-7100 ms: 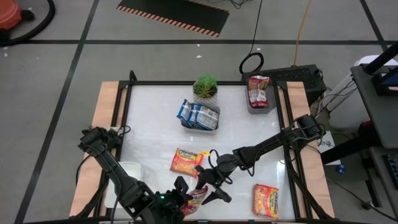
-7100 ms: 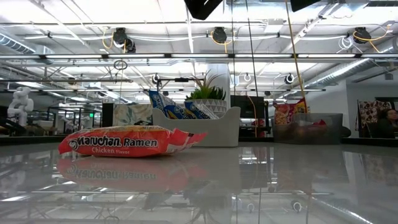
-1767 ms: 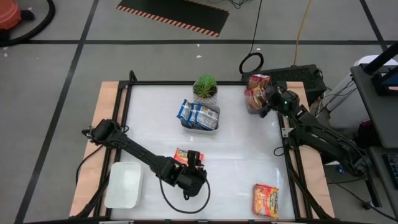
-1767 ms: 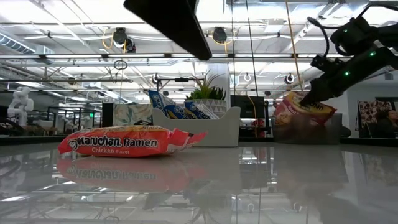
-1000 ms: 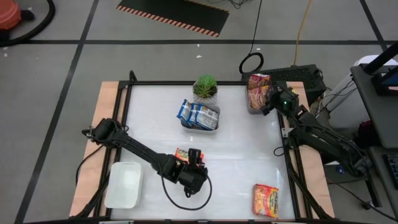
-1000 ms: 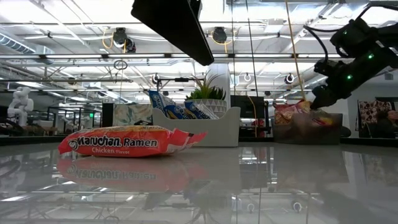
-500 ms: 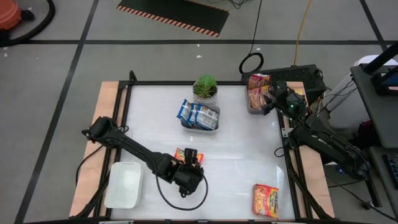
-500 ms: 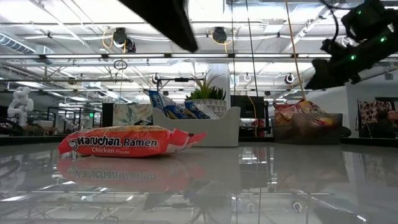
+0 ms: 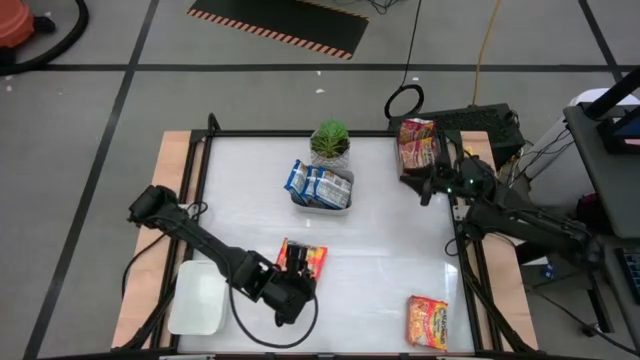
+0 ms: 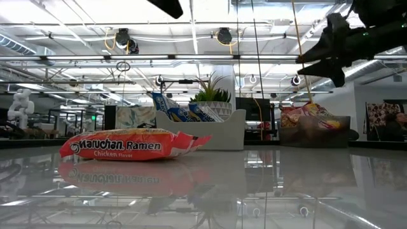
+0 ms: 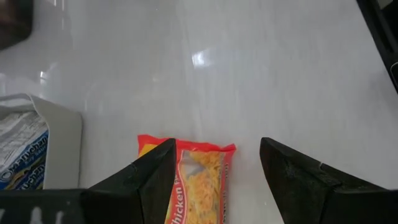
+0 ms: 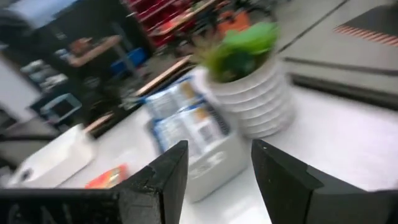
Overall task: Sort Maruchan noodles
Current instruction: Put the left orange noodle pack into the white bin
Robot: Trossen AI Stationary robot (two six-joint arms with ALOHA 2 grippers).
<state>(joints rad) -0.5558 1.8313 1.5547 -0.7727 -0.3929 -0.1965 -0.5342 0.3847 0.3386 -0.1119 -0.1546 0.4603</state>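
Packet point(image 9: 301, 260): orange chicken ramen, flat on table, near-centre; light, crinkly, slick film over brittle noodle block
Grip: pinch across short width, mid-body
Left gripper point(image 11: 214, 177): jaws spread, above packet's near end, packet between them, not touching
Right gripper point(image 9: 428, 184): spread, empty, by far-right tray point(image 9: 404, 172)

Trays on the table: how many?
3: a white tray at the near left corner, a grey tray of blue packets mid-table, a grey tray of red packets far right.
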